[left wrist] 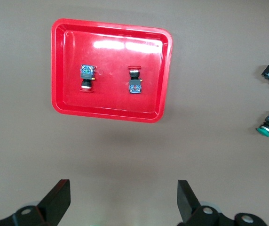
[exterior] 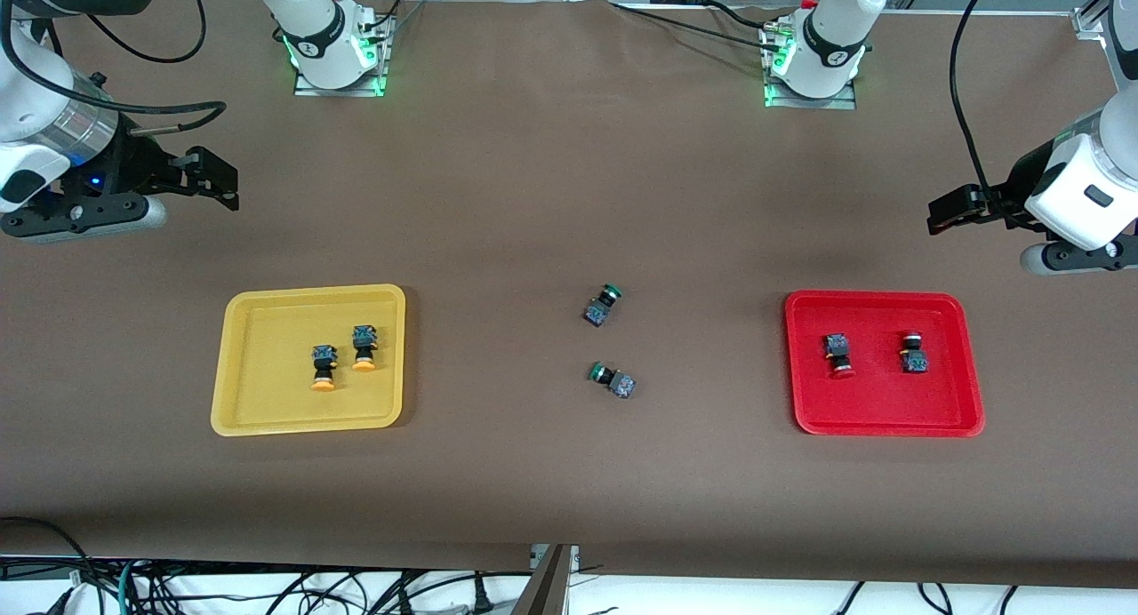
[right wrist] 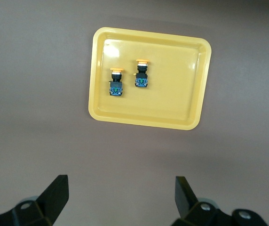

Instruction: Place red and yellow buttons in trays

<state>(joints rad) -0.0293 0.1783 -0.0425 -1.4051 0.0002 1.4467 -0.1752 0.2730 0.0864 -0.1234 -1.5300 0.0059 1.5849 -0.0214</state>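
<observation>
Buttons are all sorted, we judge: two yellow buttons (exterior: 342, 357) lie in the yellow tray (exterior: 307, 424), two red buttons (exterior: 876, 353) in the red tray (exterior: 889, 424). Our left tool (exterior: 956, 213) hangs wide over bare tabletop (exterior: 569, 179) beside the red tray, our right tool (exterior: 213, 179) wide near the yellow. Two green buttons (exterior: 607, 341) lie between the trays, well apart from both tools.

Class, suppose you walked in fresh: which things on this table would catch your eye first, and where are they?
The yellow tray toward the right arm's end holds two yellow buttons, and the red tray toward the left arm's end holds two red buttons. Between the trays, two green buttons lie on the bare table. The left gripper and right gripper hang open, each above bare table near its tray.
</observation>
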